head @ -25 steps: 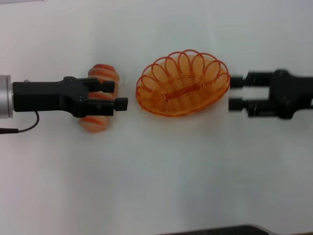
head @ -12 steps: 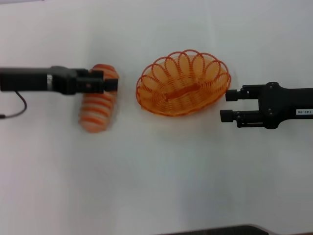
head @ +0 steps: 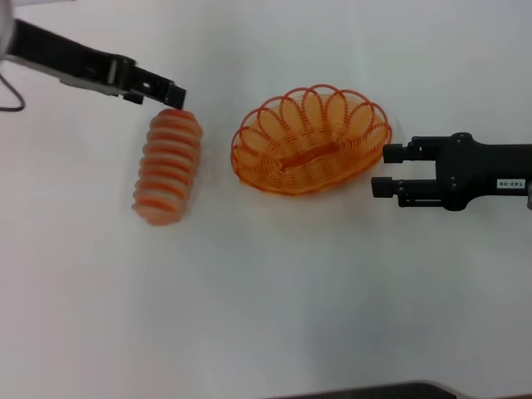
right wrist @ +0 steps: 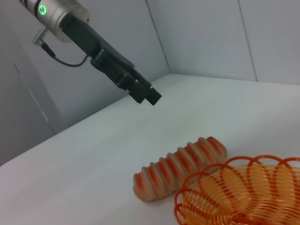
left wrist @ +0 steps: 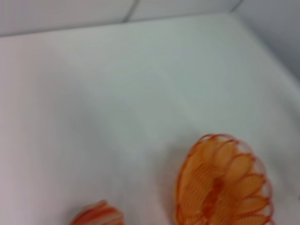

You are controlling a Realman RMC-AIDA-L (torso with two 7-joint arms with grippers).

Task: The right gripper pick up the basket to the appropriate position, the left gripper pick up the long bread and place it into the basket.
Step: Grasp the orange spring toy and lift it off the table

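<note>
Long bread (head: 168, 167) lies on white table (head: 274, 291), left of orange wire basket (head: 311, 140). Left gripper (head: 173, 96) hangs above bread's far end, fingers apart, empty. Right gripper (head: 384, 170), fingers apart, sits just right of basket.

Surface: plain white table (head: 274, 316), matte
Left side: long bread (head: 168, 166) lying flat, lengthwise away from the robot
Centre: basket (head: 311, 140) resting upright, just beside the bread, not touching
Basket contents: nothing inside
</note>
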